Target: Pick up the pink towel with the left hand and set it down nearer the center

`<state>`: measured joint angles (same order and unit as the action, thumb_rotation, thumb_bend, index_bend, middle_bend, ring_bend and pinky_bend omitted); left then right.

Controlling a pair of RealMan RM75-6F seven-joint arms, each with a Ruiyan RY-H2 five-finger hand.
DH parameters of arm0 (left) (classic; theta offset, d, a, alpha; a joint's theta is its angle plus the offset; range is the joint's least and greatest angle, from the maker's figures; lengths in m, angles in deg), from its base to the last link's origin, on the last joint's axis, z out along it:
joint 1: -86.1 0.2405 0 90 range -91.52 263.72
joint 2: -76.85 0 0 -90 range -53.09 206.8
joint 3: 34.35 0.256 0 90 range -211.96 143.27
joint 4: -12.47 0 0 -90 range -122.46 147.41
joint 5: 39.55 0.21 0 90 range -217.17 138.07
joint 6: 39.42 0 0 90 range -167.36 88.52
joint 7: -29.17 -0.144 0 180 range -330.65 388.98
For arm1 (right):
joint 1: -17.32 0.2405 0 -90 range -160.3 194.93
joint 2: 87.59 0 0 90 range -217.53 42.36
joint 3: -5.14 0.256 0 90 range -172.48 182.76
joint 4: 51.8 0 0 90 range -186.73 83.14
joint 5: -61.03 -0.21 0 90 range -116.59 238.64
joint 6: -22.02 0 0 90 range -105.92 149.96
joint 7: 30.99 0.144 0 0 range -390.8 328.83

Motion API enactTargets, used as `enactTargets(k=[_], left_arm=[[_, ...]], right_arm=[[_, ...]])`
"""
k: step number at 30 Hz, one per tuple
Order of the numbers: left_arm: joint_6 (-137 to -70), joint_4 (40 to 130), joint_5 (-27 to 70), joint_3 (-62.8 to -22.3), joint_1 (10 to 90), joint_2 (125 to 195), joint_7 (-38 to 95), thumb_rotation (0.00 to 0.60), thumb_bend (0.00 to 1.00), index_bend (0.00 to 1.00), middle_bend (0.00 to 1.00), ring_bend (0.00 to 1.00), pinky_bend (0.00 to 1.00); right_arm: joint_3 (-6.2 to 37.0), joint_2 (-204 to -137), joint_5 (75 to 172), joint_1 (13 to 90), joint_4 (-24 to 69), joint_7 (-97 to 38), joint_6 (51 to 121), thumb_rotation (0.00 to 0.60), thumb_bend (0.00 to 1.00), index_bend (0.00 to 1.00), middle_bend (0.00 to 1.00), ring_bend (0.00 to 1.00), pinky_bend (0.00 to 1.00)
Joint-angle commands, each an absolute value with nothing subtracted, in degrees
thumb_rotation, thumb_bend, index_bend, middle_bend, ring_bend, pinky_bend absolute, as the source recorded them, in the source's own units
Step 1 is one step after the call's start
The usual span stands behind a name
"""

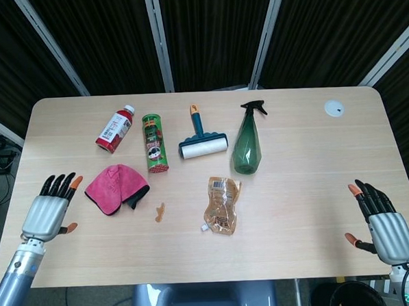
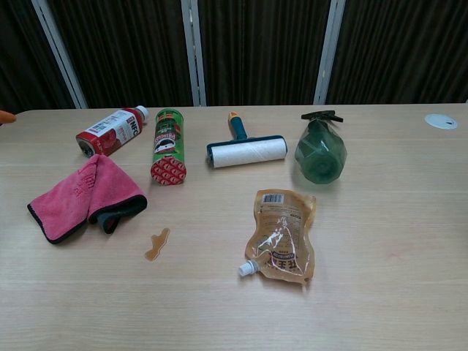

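Left hand (image 1: 48, 209) sits at the lower left of the head view, fingers spread, holding nothing, just left of the pink towel (image 1: 114, 188) and not touching it. Right hand (image 1: 383, 224) sits at the lower right, fingers apart, also empty. Folded towel lies left of centre on the worktop (image 1: 294, 169), below the red bottle (image 1: 115, 128) and the green can (image 1: 153, 142). Small brown spill (image 1: 159, 211) lies lower right of the towel.

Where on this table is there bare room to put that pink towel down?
Bare wood lies between the folded pink towel and the amber refill pouch, apart from a small amber smear. The back row left of the green spray bottle is crowded.
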<state>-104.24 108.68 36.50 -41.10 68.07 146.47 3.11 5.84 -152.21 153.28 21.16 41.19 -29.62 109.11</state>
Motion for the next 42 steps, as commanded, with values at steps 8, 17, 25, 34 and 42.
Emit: enactTargets(k=[8,17,25,34,42], left_arm=[[-91.82,95.35,19.26,-46.46,55.53,158.63,-6.71,0.600,0.00,0.01,0.00,0.00,0.00],[-89.37,87.98,9.40,-46.88,50.14,165.96,-10.99,0.600,0.00,0.04,0.00,0.00,0.00],[-89.08,83.98,5.11,-45.45,47.51,170.64,-13.13,0.600,0.00,0.10,0.00,0.00,0.02],[-91.69,83.22,8.25,-43.70,47.53,172.62,-10.52,0.600,0.29,0.77,0.58,0.49,0.49],[-95.35,86.50,15.54,-44.02,48.38,170.79,-3.33,0.600,0.41,0.87,0.68,0.60,0.57]], right_arm=[[6.08,-151.97,152.79,21.15,41.42,-28.57,108.98,0.600,0.09,0.00,0.00,0.00,0.12],[6.28,-151.83,152.33,21.12,41.55,-27.67,108.86,0.600,0.09,0.00,0.00,0.00,0.12],[6.37,-151.83,152.26,21.08,41.66,-27.57,108.91,0.600,0.09,0.00,0.00,0.00,0.12],[6.48,-151.86,152.17,20.95,41.95,-27.77,109.12,0.600,0.09,0.00,0.00,0.00,0.12],[6.61,-151.98,152.35,20.84,41.93,-27.85,109.54,0.600,0.09,0.00,0.00,0.00,0.12]])
